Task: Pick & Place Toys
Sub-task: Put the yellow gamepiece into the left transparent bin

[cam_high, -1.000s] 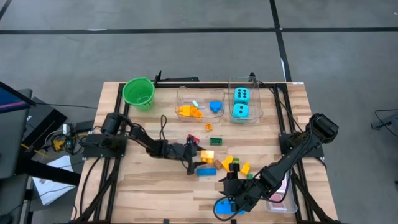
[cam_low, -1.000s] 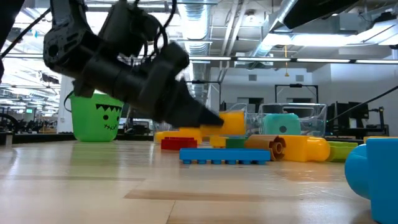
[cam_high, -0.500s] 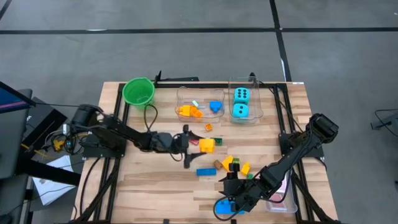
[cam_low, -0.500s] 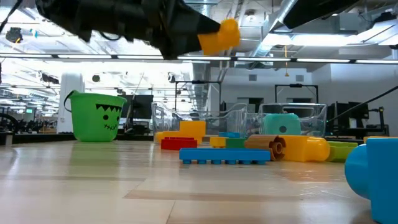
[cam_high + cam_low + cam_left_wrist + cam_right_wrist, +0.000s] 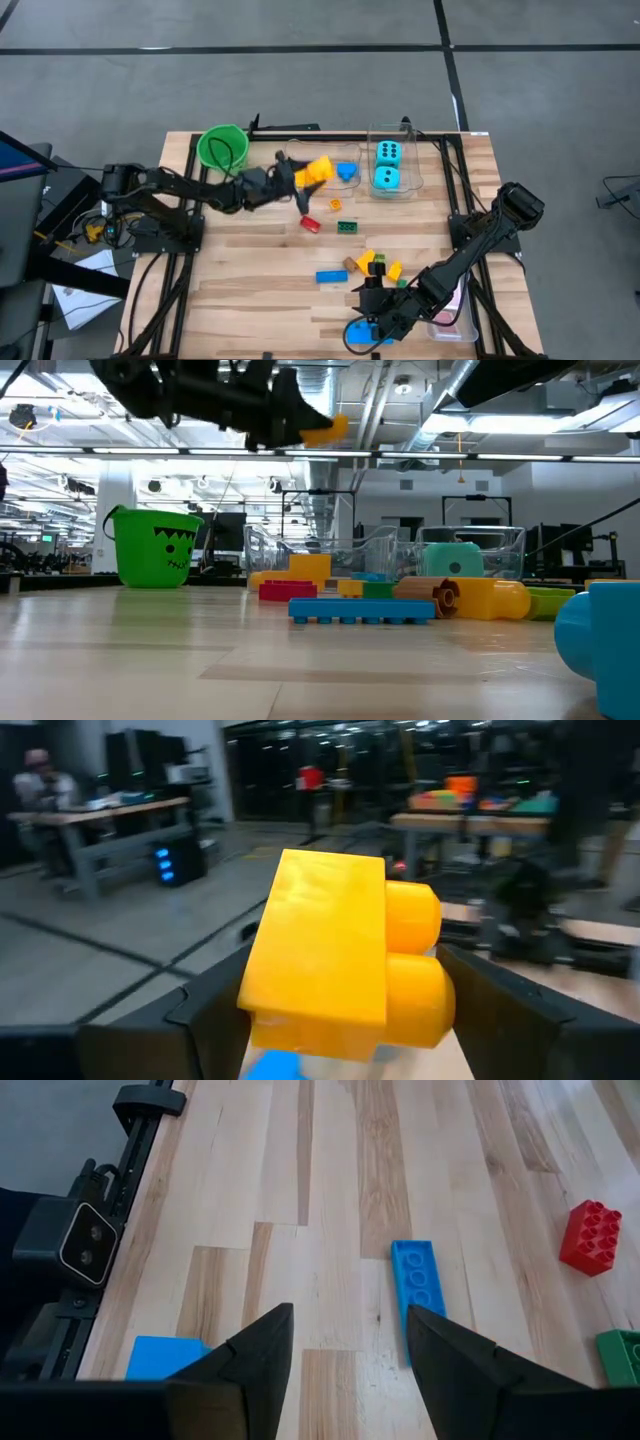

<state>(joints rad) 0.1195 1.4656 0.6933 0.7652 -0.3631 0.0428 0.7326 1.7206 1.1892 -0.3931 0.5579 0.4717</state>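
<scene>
My left gripper [image 5: 303,176] is shut on a yellow block [image 5: 320,168] high above the table, over the left clear tub [image 5: 296,152]. That tub holds an orange piece and a blue piece. In the low view the block [image 5: 326,430] hangs well above everything. My right gripper [image 5: 376,318] hovers open near the table's front edge, above a blue piece [image 5: 358,335]. In the right wrist view nothing is between its fingers [image 5: 345,1370]. Loose on the table lie a red block [image 5: 311,224], a green block [image 5: 347,226], a blue flat brick [image 5: 332,276] and a yellow-orange cluster [image 5: 376,264]. My left gripper pinches the yellow block by two opposite side faces [image 5: 262,982], one dark finger [image 5: 205,1020] on each side. The fingers point level, reaching in from the table's left. The block is lifted clear of the table, its round studs [image 5: 415,955] turned sideways.
A green bucket [image 5: 222,148] stands at the far left. The right clear tub [image 5: 412,158] holds two cyan dice [image 5: 388,166]. A small tub with pink cards [image 5: 452,310] sits at the front right. Bare wood lies at the front left.
My left gripper has risen and swung toward the table's far edge, from over the loose blocks to over the left clear tub, tipping from slanting down to level. The yellow block went with it, lifted high. The red and green blocks it covered now show.
</scene>
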